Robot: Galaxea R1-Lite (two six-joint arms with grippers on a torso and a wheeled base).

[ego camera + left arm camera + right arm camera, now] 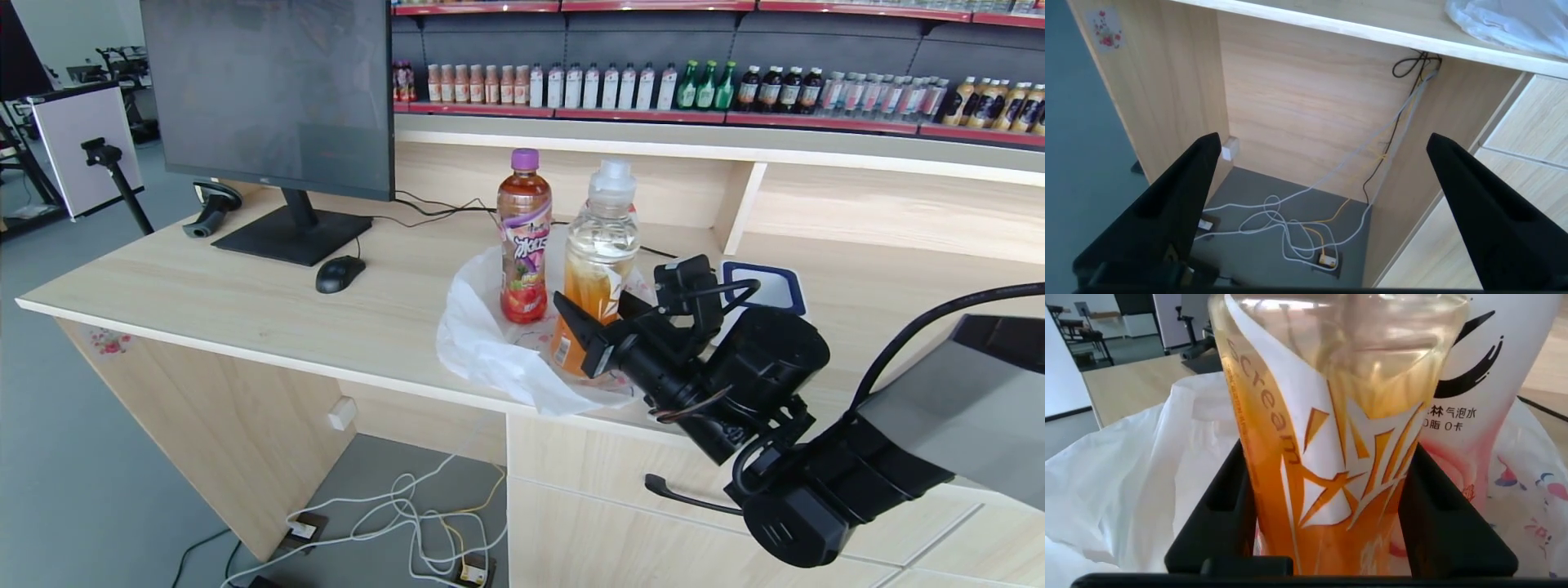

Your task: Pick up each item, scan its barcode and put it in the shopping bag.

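Right end effector (586,336): clamped on the lower body of the orange bottle (600,253), one finger on each side.
Orange bottle: upright on the white bag (482,343), near the desk's front edge.
Pink bottle (523,237): upright just beside it, possibly touching.
Bag: crumpled around both bottles; whether they stand in it or on it is unclear.
Left end effector (1323,143): fingers wide apart, holding nothing, in front of the desk and facing cables (1290,233) on the floor.
Desk (204,294): light wood, carrying a mouse (339,273), monitor (269,90) and scanner (211,208).
Room: shelves (735,90) of drinks behind.
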